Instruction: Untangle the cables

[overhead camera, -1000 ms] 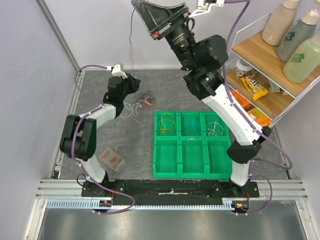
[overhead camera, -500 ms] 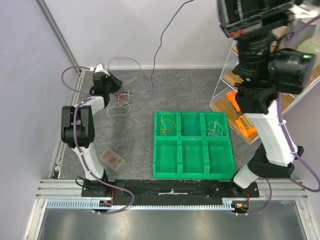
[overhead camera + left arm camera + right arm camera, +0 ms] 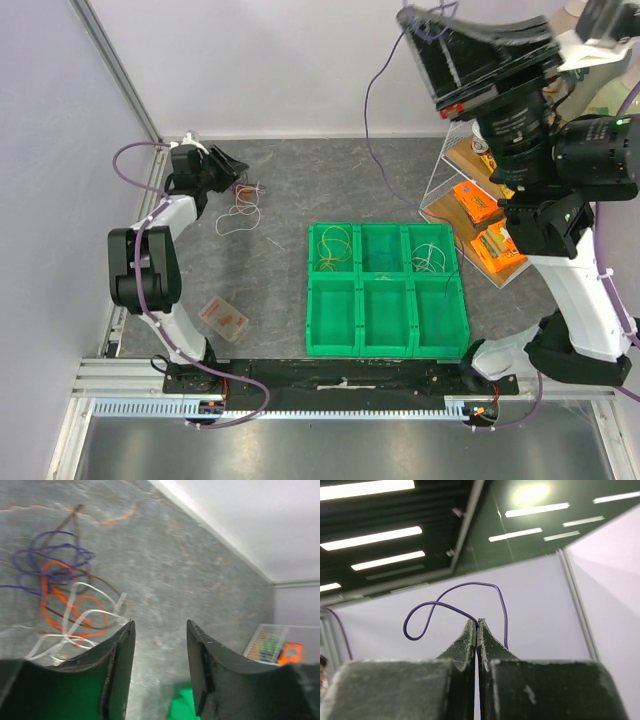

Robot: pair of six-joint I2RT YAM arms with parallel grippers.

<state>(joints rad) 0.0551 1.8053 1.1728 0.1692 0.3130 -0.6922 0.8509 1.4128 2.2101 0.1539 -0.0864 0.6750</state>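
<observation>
Currently the right gripper [image 3: 477, 622] is raised high with its fingers pinched tight on a thin purple wire [image 3: 470, 584]. The wire hangs free toward the table, well apart from the small tangled bundle of purple, orange, white and dark wires [image 3: 65, 592] lying in the far left corner. The left gripper [image 3: 159, 625] sits just beside that bundle, fingers spread and holding nothing. Looks like the separated strand is mid-transfer; next move probably calls for lowering it into a free compartment of the green six-compartment plastic tray [image 3: 308, 290], then releasing.
</observation>
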